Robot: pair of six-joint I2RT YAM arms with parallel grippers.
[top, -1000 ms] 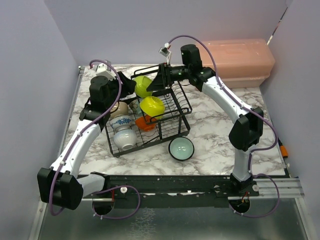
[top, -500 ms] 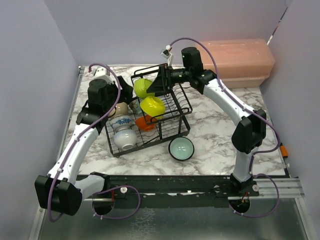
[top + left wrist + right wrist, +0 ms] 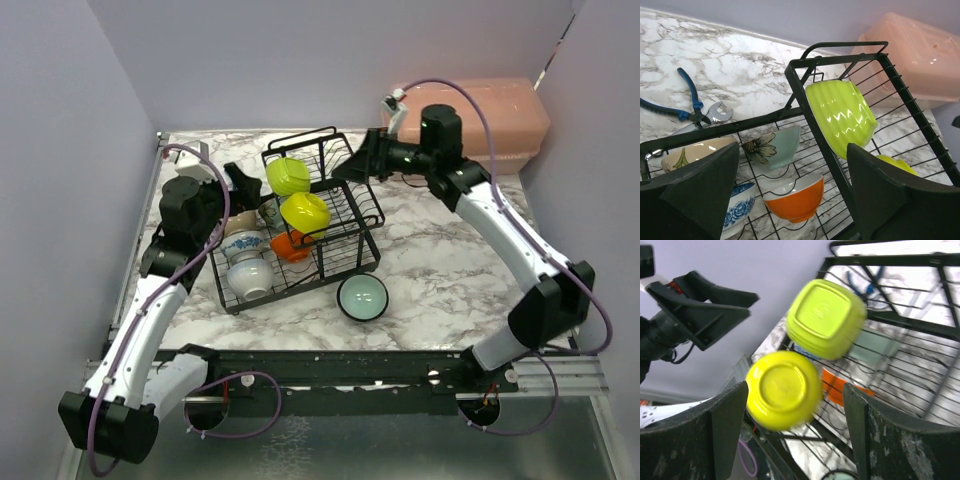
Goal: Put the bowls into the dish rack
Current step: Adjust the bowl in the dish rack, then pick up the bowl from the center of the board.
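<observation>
The black wire dish rack (image 3: 340, 262) stands mid-table. On its upper shelf rest two yellow-green bowls (image 3: 287, 175) (image 3: 305, 212). Lower down lie an orange bowl (image 3: 292, 246), a white bowl (image 3: 248, 277), a blue-patterned bowl (image 3: 245, 243) and a beige bowl (image 3: 238, 218). A pale teal bowl (image 3: 362, 296) with a dark outside sits on the table in front of the rack. My left gripper (image 3: 238, 180) hangs open at the rack's left rear, holding nothing. My right gripper (image 3: 358, 165) is open and apart from the rack's right rear. In the left wrist view a flower-painted teal bowl (image 3: 777, 145) lies in the rack.
A pink translucent lidded box (image 3: 480, 115) stands at the back right. Blue-handled pliers (image 3: 690, 105) lie on the marble behind the rack's left side. Purple walls close in the table on three sides.
My right gripper has pulled back to the right, away from the rack's upper shelf. My left arm has drawn back a little to the left. Both grippers' jaws have spread wider.
</observation>
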